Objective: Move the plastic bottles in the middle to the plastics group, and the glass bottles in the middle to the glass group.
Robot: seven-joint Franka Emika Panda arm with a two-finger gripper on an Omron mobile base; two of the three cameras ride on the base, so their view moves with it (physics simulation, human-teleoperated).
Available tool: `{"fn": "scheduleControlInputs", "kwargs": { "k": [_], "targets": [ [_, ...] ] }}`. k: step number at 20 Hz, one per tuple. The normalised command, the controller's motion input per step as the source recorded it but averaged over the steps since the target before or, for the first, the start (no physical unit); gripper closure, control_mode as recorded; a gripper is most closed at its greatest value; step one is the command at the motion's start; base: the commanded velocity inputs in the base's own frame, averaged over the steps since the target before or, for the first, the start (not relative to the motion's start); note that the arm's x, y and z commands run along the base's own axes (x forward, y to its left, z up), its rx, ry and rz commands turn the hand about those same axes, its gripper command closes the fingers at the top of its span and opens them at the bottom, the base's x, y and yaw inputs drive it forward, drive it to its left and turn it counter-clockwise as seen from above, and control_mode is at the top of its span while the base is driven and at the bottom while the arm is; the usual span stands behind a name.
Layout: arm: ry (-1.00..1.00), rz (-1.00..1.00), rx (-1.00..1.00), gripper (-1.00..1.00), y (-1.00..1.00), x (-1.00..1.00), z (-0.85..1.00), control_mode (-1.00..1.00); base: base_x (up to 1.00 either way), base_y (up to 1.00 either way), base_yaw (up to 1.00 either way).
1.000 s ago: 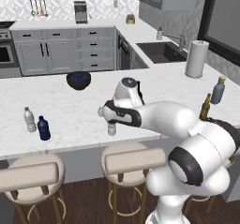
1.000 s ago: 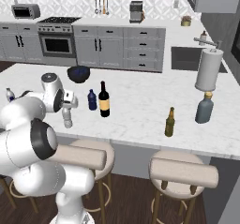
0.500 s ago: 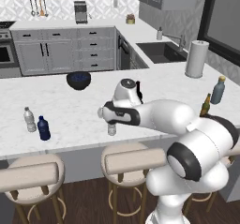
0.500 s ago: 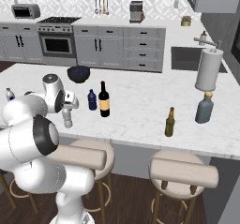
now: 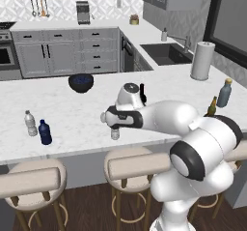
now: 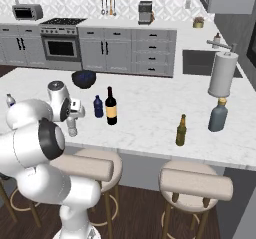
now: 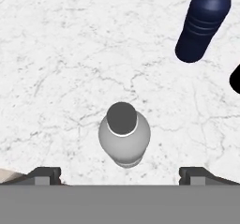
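Hovering wide open over the clear bottle, empty pincer, wine bottle seemingly half-hidden behind the arm.

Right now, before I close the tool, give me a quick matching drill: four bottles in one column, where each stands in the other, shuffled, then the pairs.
Things:
1. clear bottle
2. wine bottle
3. amber bottle
4. grey-blue bottle

Places:
A. just in front of the paper towel roll
B. directly below the open tool
C. mid-counter, beside a dark blue bottle
D. near the counter's front edge, left of the grey-blue bottle in the right base view

Pairs: 1-B, 2-C, 3-D, 4-A
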Motion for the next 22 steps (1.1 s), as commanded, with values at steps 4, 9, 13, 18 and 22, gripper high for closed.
{"fn": "scheduleControlInputs", "kwargs": {
  "k": [4, 9, 13, 18, 22],
  "targets": [
    [0.03, 0.0, 0.0, -1.0, 0.0, 0.14, -0.03, -1.0, 0.0, 0.0, 0.0],
    [0.03, 0.0, 0.0, -1.0, 0.0, 0.08, -0.08, -1.0, 0.0, 0.0, 0.0],
    [0.02, 0.0, -0.01, -1.0, 0.0, 0.02, -0.13, -1.0, 0.0, 0.0, 0.0],
    [0.0, 0.0, -0.01, -1.0, 0.0, 0.05, -0.15, -1.0, 0.0, 0.0, 0.0],
    [0.0, 0.0, -0.01, -1.0, 0.02, 0.01, -0.02, -1.0, 0.0, 0.0, 0.0]
  ]
}}
